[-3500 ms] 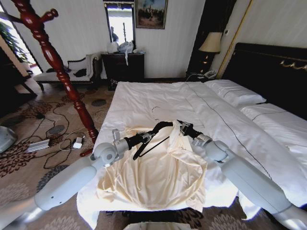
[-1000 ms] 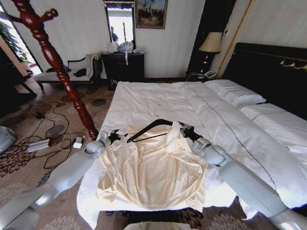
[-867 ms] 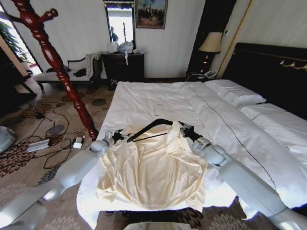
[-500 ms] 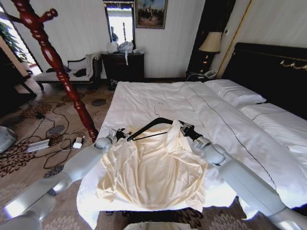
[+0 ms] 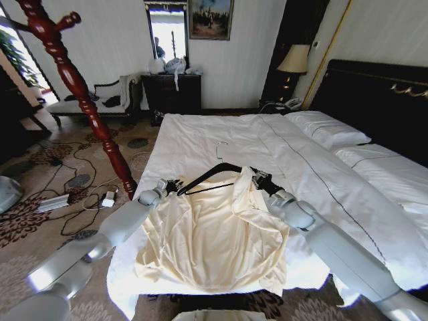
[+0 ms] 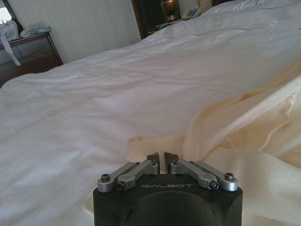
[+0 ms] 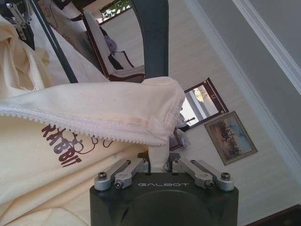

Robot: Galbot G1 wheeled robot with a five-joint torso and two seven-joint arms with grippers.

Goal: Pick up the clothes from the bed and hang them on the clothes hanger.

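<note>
Right gripper (image 7: pixel 161 162) pinches cream shirt (image 5: pixel 214 241) collar; left gripper (image 6: pixel 162 157) pressed together, empty. Fabric thin, slippery: grip seams.

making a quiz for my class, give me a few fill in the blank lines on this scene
1. The right hand is shut on a fold of the cream silky ____.
2. The shirt lies on the wide white ____.
3. One arm of the thin black triangular hanger is tucked under the shirt's ____.
4. The left hand is shut and holds ____.

Missing: shirt; bed; collar; nothing
</note>
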